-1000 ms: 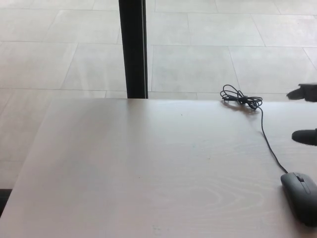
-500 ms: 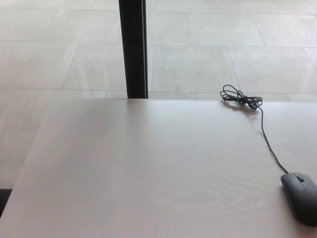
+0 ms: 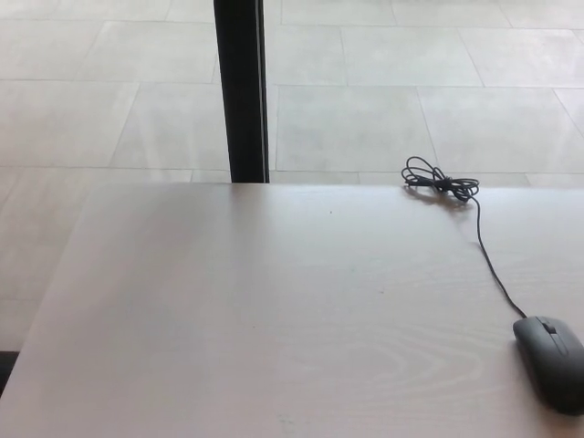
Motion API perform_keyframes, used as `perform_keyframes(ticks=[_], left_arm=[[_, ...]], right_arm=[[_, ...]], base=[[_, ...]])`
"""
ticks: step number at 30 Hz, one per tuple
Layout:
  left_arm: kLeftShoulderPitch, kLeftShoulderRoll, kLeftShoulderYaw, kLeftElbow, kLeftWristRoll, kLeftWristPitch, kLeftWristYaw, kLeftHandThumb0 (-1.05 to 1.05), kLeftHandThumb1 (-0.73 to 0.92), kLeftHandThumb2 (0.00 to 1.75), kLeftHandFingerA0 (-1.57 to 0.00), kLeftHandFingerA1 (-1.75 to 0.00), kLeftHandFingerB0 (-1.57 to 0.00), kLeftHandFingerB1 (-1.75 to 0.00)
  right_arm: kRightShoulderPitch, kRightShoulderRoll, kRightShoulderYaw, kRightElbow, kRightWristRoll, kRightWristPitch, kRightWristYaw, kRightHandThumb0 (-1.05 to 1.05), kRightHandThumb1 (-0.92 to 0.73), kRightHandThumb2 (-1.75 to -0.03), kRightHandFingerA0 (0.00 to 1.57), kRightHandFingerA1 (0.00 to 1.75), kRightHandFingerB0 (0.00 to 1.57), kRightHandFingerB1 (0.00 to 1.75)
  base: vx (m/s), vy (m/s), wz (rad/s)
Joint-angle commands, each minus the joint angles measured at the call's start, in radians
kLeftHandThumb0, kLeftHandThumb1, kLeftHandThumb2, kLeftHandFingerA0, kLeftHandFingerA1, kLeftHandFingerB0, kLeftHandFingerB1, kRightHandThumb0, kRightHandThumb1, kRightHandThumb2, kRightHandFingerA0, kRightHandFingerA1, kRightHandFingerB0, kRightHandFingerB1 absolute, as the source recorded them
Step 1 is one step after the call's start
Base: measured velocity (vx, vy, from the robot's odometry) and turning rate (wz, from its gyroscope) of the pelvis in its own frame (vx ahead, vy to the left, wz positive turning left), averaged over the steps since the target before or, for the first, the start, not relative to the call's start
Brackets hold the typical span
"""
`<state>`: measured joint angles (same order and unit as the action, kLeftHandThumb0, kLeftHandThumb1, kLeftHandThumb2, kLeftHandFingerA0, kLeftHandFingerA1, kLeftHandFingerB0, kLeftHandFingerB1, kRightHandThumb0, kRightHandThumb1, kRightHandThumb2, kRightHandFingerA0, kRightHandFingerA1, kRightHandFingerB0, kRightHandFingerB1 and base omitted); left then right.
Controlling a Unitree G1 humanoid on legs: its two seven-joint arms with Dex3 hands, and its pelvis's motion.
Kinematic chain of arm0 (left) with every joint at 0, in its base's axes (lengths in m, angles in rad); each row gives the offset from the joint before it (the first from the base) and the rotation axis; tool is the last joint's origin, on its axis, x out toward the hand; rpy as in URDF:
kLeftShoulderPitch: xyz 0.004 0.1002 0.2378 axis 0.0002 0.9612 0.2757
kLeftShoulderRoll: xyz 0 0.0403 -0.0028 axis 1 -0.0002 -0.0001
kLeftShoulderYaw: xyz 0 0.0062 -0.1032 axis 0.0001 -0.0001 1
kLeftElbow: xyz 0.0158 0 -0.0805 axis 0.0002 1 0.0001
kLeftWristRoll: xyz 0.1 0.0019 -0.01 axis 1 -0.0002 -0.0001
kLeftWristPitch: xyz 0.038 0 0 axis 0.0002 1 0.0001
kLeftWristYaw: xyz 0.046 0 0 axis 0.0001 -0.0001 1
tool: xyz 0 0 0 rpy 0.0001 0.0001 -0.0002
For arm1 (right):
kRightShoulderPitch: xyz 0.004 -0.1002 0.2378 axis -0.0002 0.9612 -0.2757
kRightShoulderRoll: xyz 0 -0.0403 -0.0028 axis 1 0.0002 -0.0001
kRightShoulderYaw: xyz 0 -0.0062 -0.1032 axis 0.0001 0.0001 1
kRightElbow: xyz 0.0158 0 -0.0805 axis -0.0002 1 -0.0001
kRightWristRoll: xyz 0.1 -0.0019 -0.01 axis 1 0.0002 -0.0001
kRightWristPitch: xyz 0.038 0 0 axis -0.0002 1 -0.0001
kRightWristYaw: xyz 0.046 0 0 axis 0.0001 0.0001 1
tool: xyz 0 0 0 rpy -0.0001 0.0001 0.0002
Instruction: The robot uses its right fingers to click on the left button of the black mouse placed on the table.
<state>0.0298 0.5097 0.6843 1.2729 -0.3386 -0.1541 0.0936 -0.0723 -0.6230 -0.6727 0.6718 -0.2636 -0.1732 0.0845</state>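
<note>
At the table's 4 o'clock corner: we find the black mouse (image 3: 551, 361), lying flat on the pale wood table (image 3: 274, 310), its right side cut by the picture's edge.
Mouse heading: its nose with the scroll wheel points toward 11 o'clock.
Cable (image 3: 488, 260): it leaves the mouse's nose and runs up toward 12 o'clock — ending in a loose coiled bundle (image 3: 440, 181) near the table's far edge, at about 1 o'clock from the table's centre.
Our hands: neither our left nor our right shows anywhere, so we cannot tell how the fingers are set — nothing touches the mouse.
Beyond the table: a black post (image 3: 240, 89) stands upright at 12 o'clock, just behind the far edge, on a floor of large pale tiles (image 3: 383, 109).
</note>
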Motion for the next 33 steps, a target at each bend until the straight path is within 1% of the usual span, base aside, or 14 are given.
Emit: perform_keyframes(ticks=[1, 2, 3, 4, 5, 7, 13, 14, 16, 17, 22, 28, 29, 33], left_arm=[[0.027, -0.005, -0.003, -0.001, -0.009, -0.024, -0.020, -0.62, 0.57, 0.58, -0.87, -0.78, -0.67, -0.55], [0.023, -0.004, -0.003, 0.005, -0.008, -0.021, -0.015, -0.61, 0.56, 0.57, -0.83, -0.73, -0.66, -0.54], [0.022, -0.006, 0.001, 0.005, -0.012, -0.024, -0.016, -0.61, 0.56, 0.57, -0.85, -0.73, -0.67, -0.54], [0.016, -0.003, 0.004, 0.009, -0.014, -0.019, -0.011, -0.60, 0.55, 0.57, -0.87, -0.74, -0.70, -0.56], [0.016, -0.002, -0.002, 0.009, -0.008, -0.016, -0.005, -0.62, 0.56, 0.57, -0.87, -0.74, -0.68, -0.56], [0.013, -0.001, 0.003, 0.008, -0.014, -0.007, -0.006, -0.60, 0.56, 0.57, -0.91, -0.85, -0.66, -0.55], [0.018, -0.009, 0.020, 0.005, -0.031, -0.024, -0.020, -0.59, 0.56, 0.57, -0.90, -0.83, -0.64, -0.55], [0.019, -0.009, 0.021, 0.004, -0.032, -0.027, -0.023, -0.57, 0.57, 0.57, -0.89, -0.82, -0.63, -0.56], [0.016, -0.009, 0.020, 0.002, -0.030, -0.021, -0.019, -0.57, 0.58, 0.57, -0.89, -0.88, -0.62, -0.56], [0.015, -0.009, 0.019, 0.003, -0.029, -0.019, -0.018, -0.58, 0.57, 0.57, -0.83, -0.80, -0.63, -0.56], [0.020, -0.006, 0.008, 0.001, -0.015, -0.020, -0.021, -0.60, 0.58, 0.58, -0.91, -0.86, -0.61, -0.54], [0.008, -0.008, 0.026, 0.005, -0.034, -0.007, -0.016, -0.59, 0.57, 0.57, -0.85, -0.86, -0.65, -0.57], [0.010, -0.006, 0.011, 0.003, -0.017, -0.013, -0.016, -0.59, 0.58, 0.58, -0.87, -0.80, -0.64, -0.56], [0.011, -0.009, 0.012, 0.003, -0.019, -0.016, -0.022, -0.59, 0.58, 0.58, -0.90, -0.86, -0.60, -0.55]], right_arm=[[0.017, 0.089, -0.224, 0.287, 0.312, -0.096, -0.114, -0.61, -0.72, -0.62, 0.77, 1.09, 0.42, 0.37], [0.008, 0.106, -0.256, 0.331, 0.338, -0.087, -0.127, -0.61, -0.57, -0.91, 1.04, 1.12, 0.38, 0.51], [0.003, 0.117, -0.264, 0.348, 0.341, -0.091, -0.140, -0.58, -0.71, -0.62, 1.04, 1.18, 0.46, 0.39], [0.000, 0.129, -0.263, 0.355, 0.335, -0.092, -0.155, -0.58, -0.58, -0.92, 0.98, 1.05, 0.43, 0.54], [0.000, 0.140, -0.272, 0.352, 0.344, -0.083, -0.150, -0.56, -0.73, -0.63, 0.84, 0.78, 0.47, 0.40], [-0.003, 0.159, -0.301, 0.361, 0.378, -0.073, -0.123, -0.57, -0.73, -0.61, 0.92, 0.87, 0.51, 0.42], [-0.020, 0.207, -0.304, 0.380, 0.385, -0.037, -0.110, -0.57, -0.72, -0.61, 0.60, 0.49, 0.46, 0.40], [-0.021, 0.208, -0.301, 0.394, 0.385, -0.039, -0.098, -0.60, -0.57, -0.92, 0.53, 0.60, 0.38, 0.52], [-0.017, 0.223, -0.296, 0.395, 0.386, -0.056, -0.088, -0.59, -0.72, -0.62, 0.62, 0.51, 0.47, 0.43], [-0.017, 0.226, -0.297, 0.397, 0.394, -0.056, -0.078, -0.62, -0.56, -0.91, 0.56, 0.63, 0.38, 0.53], [-0.021, 0.241, -0.287, 0.397, 0.427, -0.029, -0.048, -0.63, -0.57, -0.92, 0.55, 0.63, 0.38, 0.54], [-0.016, 0.236, -0.251, 0.426, 0.450, -0.039, -0.043, -0.64, -0.55, -0.92, 0.56, 0.63, 0.35, 0.52], [-0.015, 0.236, -0.246, 0.435, 0.462, -0.042, -0.020, -0.59, -0.70, -0.61, 0.59, 0.53, 0.42, 0.42], [0.000, 0.229, -0.200, 0.438, 0.467, -0.058, -0.017, -0.56, -0.61, -0.62, 0.58, 0.54, 0.50, 0.40]], base=[[0.00, 0.000, 0.00], [0.00, 0.000, 0.00], [0.00, 0.000, 0.00], [0.00, 0.000, 0.00], [0.00, 0.000, 0.00], [0.00, 0.000, 0.00], [0.00, 0.000, 0.00], [0.00, 0.000, 0.00], [0.00, 0.000, 0.00], [0.00, 0.000, 0.00], [0.00, 0.000, 0.00], [0.00, 0.000, 0.00], [0.00, 0.000, 0.00], [0.00, 0.000, 0.00]])
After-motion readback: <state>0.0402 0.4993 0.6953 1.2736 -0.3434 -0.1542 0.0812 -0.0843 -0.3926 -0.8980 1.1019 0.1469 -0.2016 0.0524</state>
